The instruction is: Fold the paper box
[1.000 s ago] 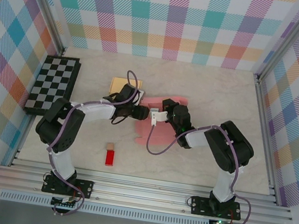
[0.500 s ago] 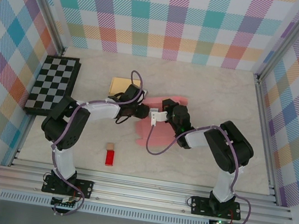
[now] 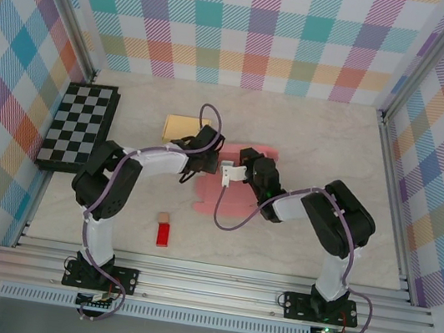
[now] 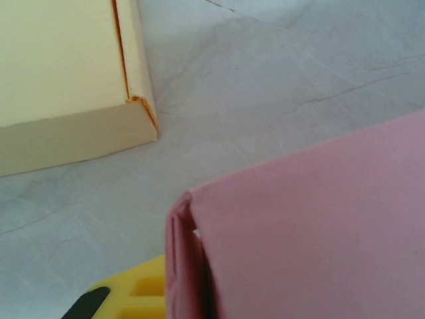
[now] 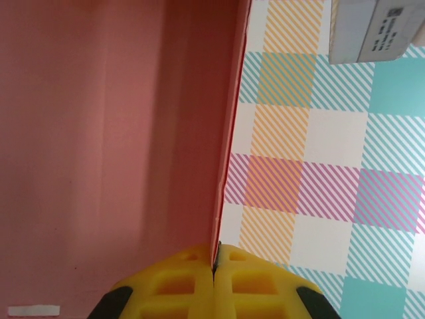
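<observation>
so the right gripper (image 5: 216,264) is pinched tight on the pink paper box (image 5: 113,133) edge, left gripper (image 3: 209,154) sits right beside it, can't tell its opening

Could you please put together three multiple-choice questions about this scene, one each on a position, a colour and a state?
1. Where does the black-and-white checkered board lie on the marble-patterned table?
A. at its far left side
B. at its far right side
C. between the arm bases

2. What colour is the flat cardboard box beside the pink paper box?
A. blue
B. pale yellow
C. green

3. How is the right gripper?
A. wide open
B. shut on the pink paper box's edge
C. shut on the checkered board

Answers: 1 A, the top view puts it by the left wall. 2 B, the left wrist view shows it pale yellow. 3 B, its yellow fingers meet on the pink edge.
</observation>
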`<state>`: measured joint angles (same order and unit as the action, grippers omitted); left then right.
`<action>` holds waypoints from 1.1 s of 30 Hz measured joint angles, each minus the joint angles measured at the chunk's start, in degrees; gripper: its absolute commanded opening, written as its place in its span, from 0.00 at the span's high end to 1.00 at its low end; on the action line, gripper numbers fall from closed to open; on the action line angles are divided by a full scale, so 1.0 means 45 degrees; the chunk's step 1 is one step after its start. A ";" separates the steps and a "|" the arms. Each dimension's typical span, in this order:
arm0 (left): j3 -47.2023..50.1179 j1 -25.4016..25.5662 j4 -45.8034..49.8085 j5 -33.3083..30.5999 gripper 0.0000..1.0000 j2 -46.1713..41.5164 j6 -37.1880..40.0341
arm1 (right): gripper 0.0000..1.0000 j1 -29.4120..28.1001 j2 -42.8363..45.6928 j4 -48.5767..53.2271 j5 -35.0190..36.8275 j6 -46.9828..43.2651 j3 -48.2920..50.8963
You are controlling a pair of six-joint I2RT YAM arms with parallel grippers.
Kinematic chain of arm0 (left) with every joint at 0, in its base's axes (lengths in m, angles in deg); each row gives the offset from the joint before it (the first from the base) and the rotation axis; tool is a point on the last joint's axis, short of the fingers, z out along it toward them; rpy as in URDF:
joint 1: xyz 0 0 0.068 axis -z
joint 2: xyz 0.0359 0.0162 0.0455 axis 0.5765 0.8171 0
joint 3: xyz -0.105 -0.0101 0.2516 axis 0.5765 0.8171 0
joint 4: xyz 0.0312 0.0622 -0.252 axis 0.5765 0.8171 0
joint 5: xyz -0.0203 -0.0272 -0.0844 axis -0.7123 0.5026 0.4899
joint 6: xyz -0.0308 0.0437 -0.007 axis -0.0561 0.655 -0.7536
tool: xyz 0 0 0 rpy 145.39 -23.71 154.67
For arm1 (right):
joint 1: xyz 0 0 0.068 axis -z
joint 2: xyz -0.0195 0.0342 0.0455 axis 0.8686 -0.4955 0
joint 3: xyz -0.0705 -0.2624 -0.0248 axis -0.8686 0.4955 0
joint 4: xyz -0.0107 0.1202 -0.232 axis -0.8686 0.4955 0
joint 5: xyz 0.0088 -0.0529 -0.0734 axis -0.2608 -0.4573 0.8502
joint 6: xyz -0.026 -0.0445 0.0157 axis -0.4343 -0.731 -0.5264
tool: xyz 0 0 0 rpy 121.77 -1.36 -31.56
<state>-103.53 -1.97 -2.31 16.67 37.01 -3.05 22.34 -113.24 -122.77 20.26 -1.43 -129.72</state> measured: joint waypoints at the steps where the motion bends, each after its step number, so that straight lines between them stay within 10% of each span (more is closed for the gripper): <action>1: -0.0029 0.0083 -0.0005 -0.0296 0.90 0.0044 0.0005 | 0.90 -0.0010 0.0170 0.0335 0.0039 0.0340 -0.0029; 19: 0.2603 0.0335 -0.3196 -0.1486 0.94 -0.1020 0.1078 | 0.63 0.1341 0.6377 0.8398 -0.3075 0.8976 -0.0670; 33: 0.4342 0.0505 -0.5411 -0.1345 0.96 -0.1744 0.2220 | 0.57 0.1472 0.4245 1.3925 -0.4265 1.7204 -0.5061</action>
<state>-83.99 0.30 -26.66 10.61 29.16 6.94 28.97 -94.14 -60.10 1.07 75.99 -152.49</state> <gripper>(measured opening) 0.092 0.412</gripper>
